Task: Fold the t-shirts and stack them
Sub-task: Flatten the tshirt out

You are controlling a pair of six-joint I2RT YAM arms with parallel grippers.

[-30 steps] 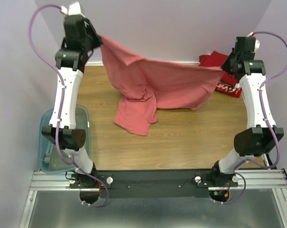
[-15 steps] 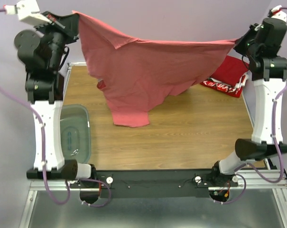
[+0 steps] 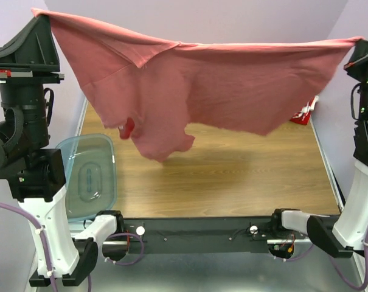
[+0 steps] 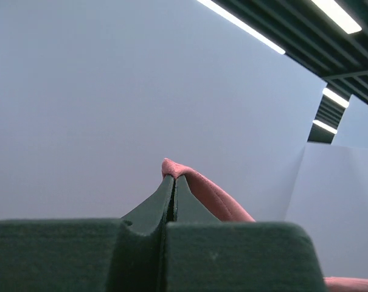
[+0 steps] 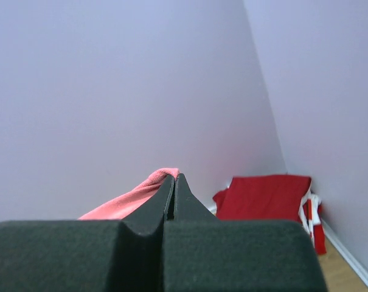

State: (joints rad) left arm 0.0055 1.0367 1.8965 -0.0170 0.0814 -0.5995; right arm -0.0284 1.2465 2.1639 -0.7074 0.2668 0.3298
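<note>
We see the salmon-pink t-shirt (image 3: 220, 97) stretched like a banner high above the table. One corner is pinched in the fully closed left gripper (image 4: 173, 179) at 10 o'clock of the overhead view, the other in the closed right gripper (image 5: 174, 177) at 2 o'clock. Both wrist views show the jaws pressed together with pink cloth at the tips. A loose fold sags lowest at left of centre. Past the shirt's right edge, at 3 o'clock, a sliver of the red t-shirt with white print (image 3: 305, 112) shows. The right wrist view finds it by the far wall, its print too small for us to read. Below lie the wood-grain table (image 3: 244, 176) and a translucent blue-grey bin (image 3: 86, 176) at 8 o'clock, with lilac walls (image 3: 232, 18) around and strip lights (image 4: 337, 15) overhead. Against a second ago, both arms stand much higher and wider, and the shirt, then slack and bunched between the grippers, hangs taut.
</note>
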